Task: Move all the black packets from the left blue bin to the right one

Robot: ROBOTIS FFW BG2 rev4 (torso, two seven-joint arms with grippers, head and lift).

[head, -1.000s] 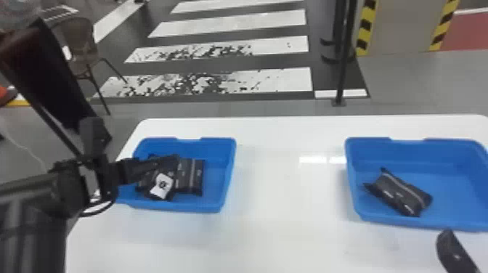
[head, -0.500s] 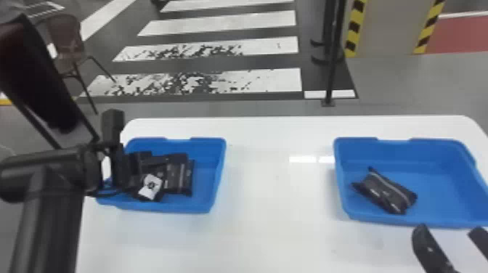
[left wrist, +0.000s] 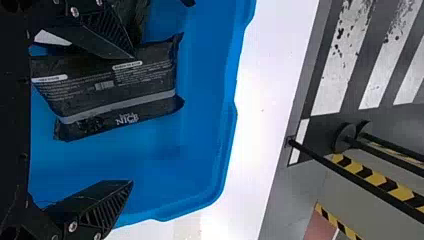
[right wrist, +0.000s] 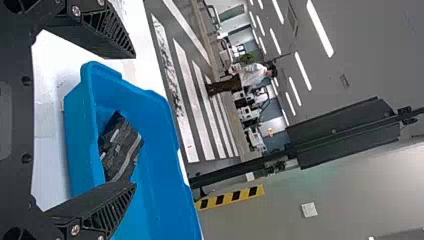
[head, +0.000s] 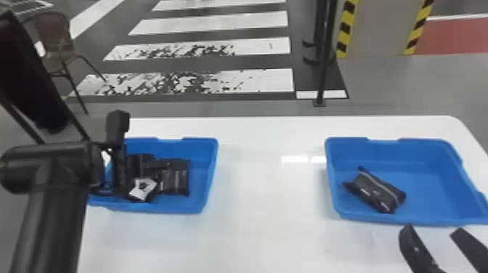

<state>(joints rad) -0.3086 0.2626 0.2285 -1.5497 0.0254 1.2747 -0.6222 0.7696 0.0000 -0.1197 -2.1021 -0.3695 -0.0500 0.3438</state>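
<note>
In the head view my left gripper is over the left part of the left blue bin, beside several black packets, one with a white patch. In the left wrist view, the left gripper is wide open; one fingertip overlaps the edge of a flat black packet. My right gripper stands open at the near side of the right blue bin, which holds one black packet. The right wrist view has the right gripper with nothing between its fingers, near that packet.
Both bins stand on a white table, with a wide stretch of tabletop between them. Beyond its far edge are a chair, a dark post and striped floor. A dark object rises at the head view's left edge.
The head view has shifted so that the bins lie farther left in it. My left gripper has turned slightly and come lower. The right gripper has come farther into view, its second finger now showing.
</note>
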